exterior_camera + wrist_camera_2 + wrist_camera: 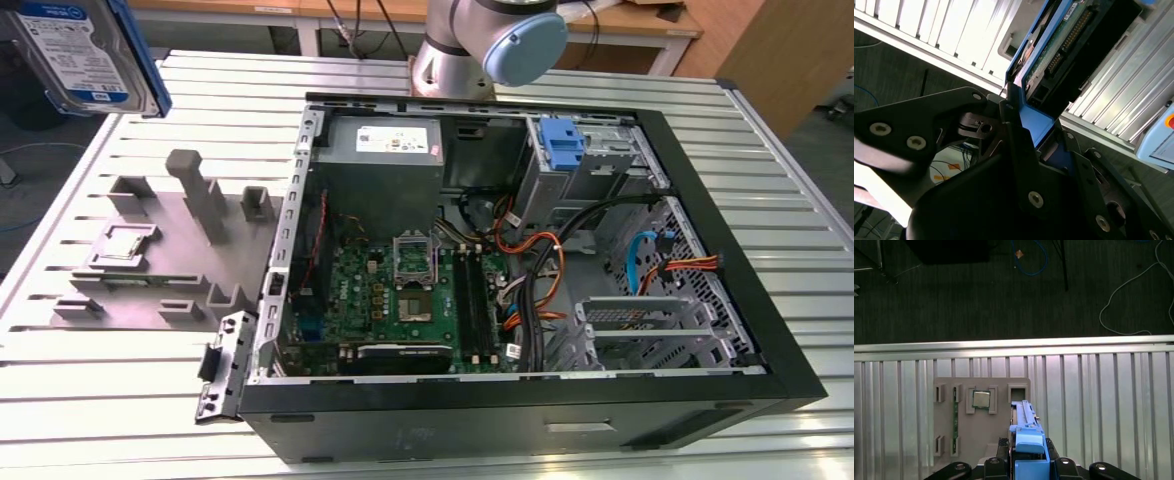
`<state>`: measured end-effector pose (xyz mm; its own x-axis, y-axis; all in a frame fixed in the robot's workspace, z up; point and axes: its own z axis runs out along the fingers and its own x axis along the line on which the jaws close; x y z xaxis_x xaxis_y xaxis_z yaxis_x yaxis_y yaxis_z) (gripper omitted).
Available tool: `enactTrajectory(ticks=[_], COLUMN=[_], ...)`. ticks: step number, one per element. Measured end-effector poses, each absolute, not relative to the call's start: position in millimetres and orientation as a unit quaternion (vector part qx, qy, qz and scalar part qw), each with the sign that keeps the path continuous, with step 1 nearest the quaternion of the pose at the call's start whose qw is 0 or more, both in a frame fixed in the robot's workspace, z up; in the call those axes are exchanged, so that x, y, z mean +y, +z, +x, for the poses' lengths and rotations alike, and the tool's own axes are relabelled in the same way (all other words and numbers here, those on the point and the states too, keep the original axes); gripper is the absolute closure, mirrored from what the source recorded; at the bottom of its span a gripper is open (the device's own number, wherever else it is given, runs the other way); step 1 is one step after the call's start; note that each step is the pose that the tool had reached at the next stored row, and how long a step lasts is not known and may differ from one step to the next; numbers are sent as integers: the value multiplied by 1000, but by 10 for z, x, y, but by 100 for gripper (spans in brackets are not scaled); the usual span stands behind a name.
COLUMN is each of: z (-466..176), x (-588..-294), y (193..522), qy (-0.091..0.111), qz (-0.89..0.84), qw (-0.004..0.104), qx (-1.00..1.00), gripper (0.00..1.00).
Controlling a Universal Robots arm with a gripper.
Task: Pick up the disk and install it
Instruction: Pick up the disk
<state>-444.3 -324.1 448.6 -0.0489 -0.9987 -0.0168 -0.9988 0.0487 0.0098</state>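
Note:
The disk [80, 50] hangs high above the table's far corner at the exterior view's left, its white-and-blue label facing the camera and its blue bracket along one side. In the first wrist view the disk [1025, 432] stands edge-on, and my gripper [1026, 462] is shut on its blue bracket. In the second wrist view the disk [1054, 50] shows its circuit-board side, with the black fingers [1019, 140] clamped on the bracket's end. The disk is above the grey parts fixture [979, 430], not touching it.
An open computer case [747, 300] lies on the slatted metal table [801, 180], with a drive bay and a blue bracket [563, 145] at its far corner. The grey fixture [160, 240] holds a small silver chip [123, 243]. The arm's base [481, 45] stands behind the case.

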Motion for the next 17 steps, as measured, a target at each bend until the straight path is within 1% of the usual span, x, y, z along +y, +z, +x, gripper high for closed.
enactTrajectory(ticks=[17], z=[-4443], x=[-3241], y=[4576], qy=[9], qz=[-690], qw=[2], qx=[724], gripper=[64])
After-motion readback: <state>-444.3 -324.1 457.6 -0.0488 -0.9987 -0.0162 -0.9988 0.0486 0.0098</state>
